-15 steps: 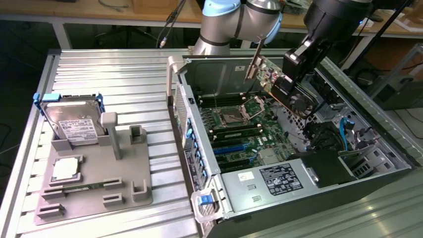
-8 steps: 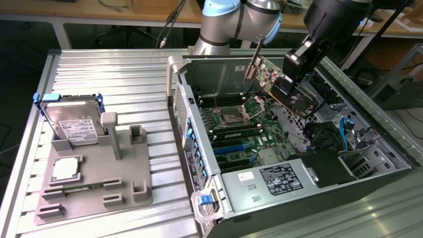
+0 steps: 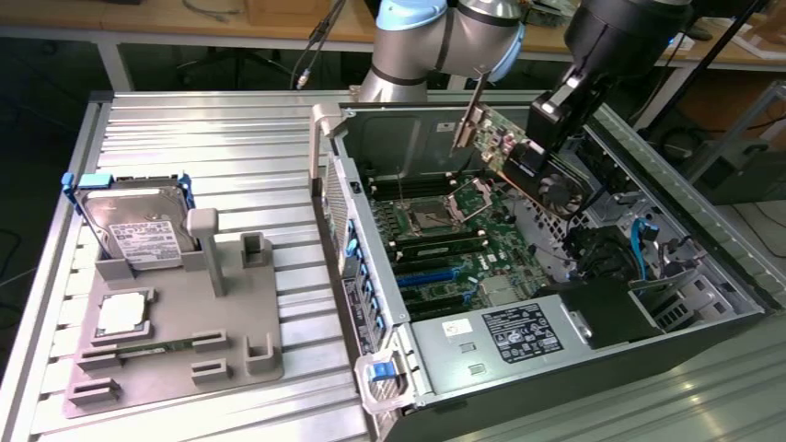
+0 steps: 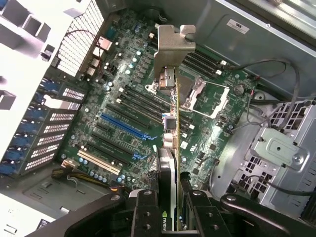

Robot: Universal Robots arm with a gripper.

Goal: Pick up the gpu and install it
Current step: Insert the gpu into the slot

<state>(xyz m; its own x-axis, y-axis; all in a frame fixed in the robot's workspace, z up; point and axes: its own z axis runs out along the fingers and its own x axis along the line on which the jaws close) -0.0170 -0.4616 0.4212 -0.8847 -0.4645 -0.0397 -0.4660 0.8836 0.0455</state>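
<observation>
Had the gpu clamped in the gripper, hanging above the motherboard in the open case. Spotted NVIDIA logo on it. Saw labelled hard drive at the exterior view's left.

hard drive: propped in grey rack | motherboard: inside open case

UR arm: silver-grey tubular joints, light blue end cap. Wrist end is a bulky rounded black housing. gripper all matte black: two flat blocky fingers on hinged link arms, small silver pivot screws at the joints, round recessed holes in the finger faces
</observation>
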